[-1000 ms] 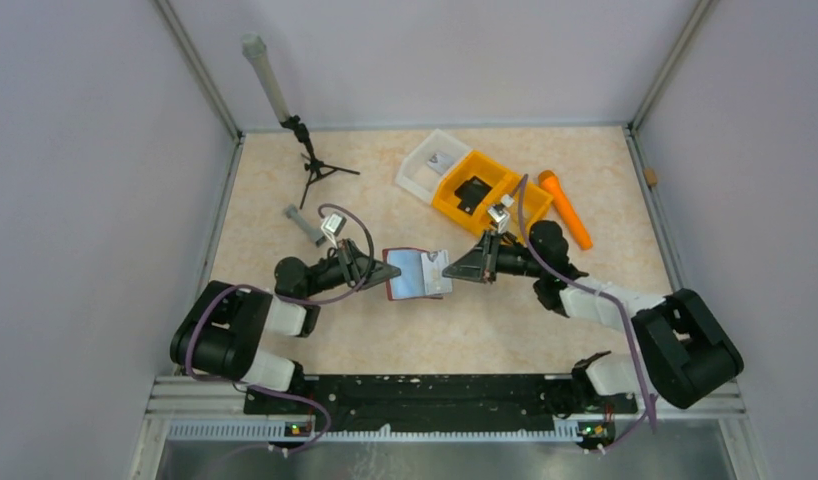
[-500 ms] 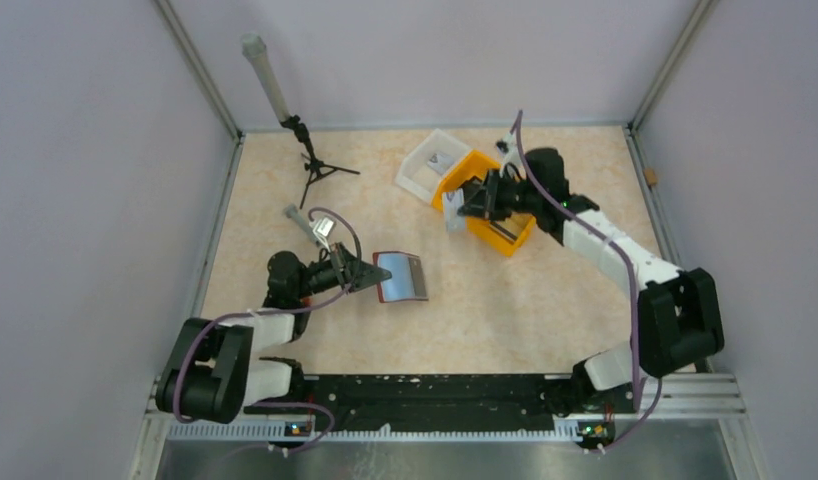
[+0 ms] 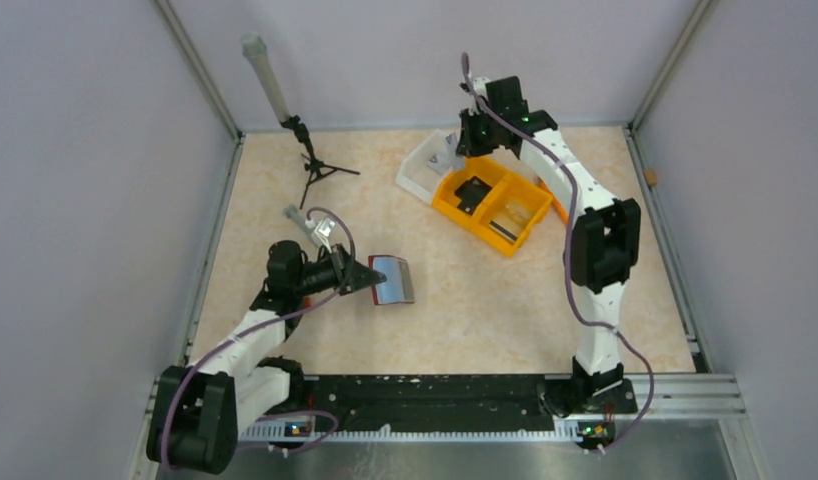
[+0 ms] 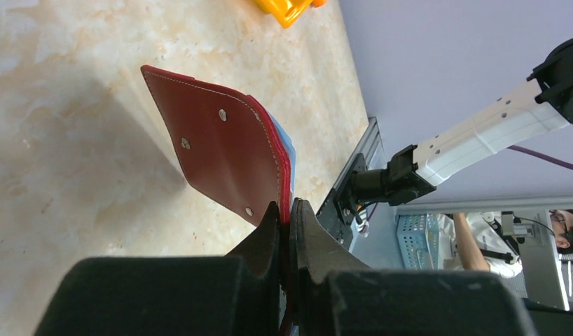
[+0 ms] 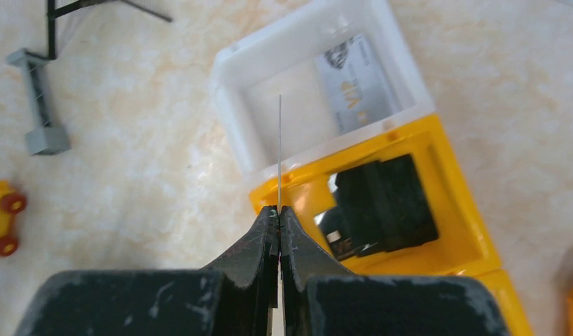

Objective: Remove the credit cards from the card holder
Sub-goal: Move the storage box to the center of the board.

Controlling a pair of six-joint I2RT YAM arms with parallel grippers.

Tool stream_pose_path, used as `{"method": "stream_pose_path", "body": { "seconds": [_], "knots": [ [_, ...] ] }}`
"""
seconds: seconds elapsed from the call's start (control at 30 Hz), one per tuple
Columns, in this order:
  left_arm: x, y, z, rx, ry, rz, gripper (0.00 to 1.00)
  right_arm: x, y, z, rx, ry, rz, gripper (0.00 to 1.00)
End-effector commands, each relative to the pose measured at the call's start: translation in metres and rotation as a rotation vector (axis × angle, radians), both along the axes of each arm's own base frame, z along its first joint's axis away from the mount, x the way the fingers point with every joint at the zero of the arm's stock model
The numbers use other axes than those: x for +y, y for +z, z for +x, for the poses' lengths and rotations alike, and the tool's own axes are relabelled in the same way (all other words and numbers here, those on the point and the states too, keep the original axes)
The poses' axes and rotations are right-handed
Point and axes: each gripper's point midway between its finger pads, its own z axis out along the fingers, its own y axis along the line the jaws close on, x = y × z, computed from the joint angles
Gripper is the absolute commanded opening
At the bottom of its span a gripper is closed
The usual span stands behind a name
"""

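The dark red card holder (image 3: 393,281) sits left of centre in the overhead view, pinched at one edge by the left claw (image 3: 370,276), whose fingers are closed tight on it. In the left wrist view the holder fans up from the lower middle of the frame, its studded red outer face showing and a pale blue edge behind it, with its shadow on the marbled table (image 3: 485,300). At the upper middle of the overhead view the right claw (image 3: 455,150) hangs over the trays. Its wrist view shows the fingers shut on a thin card (image 5: 279,150), seen edge-on as a fine vertical line at the centre of the frame. Beneath it, a silver card (image 5: 357,84) lies flat in the white tray (image 5: 231,94). The orange tray (image 5: 473,238) touches it at lower right and holds a black block (image 5: 385,203). A black tripod (image 3: 315,165) stands at upper left.
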Motion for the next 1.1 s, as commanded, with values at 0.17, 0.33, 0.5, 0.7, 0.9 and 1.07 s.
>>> {"method": "stream_pose_path", "body": {
  "seconds": [0.17,0.33,0.5,0.7,0.9,1.07],
  "knots": [
    [0.001,-0.001,0.009,-0.021,0.002,0.029,0.00,0.003,0.006,0.048,-0.159,-0.044,-0.335,0.00],
    [0.000,-0.005,0.012,-0.012,-0.002,0.030,0.00,0.013,-0.006,0.058,-0.212,-0.048,-0.404,0.00],
    [-0.001,-0.007,0.014,-0.007,-0.012,0.027,0.00,0.014,-0.025,0.073,-0.254,-0.074,-0.448,0.00],
    [-0.003,-0.007,0.016,-0.006,-0.022,0.019,0.00,0.025,-0.035,0.090,-0.304,-0.085,-0.417,0.00],
    [-0.003,-0.008,0.018,-0.005,-0.025,0.020,0.00,0.027,-0.058,0.096,-0.302,-0.058,-0.445,0.00],
    [-0.003,-0.009,0.018,-0.002,-0.030,0.021,0.00,0.021,-0.094,0.092,-0.239,-0.035,-0.514,0.00]
  ]
}}
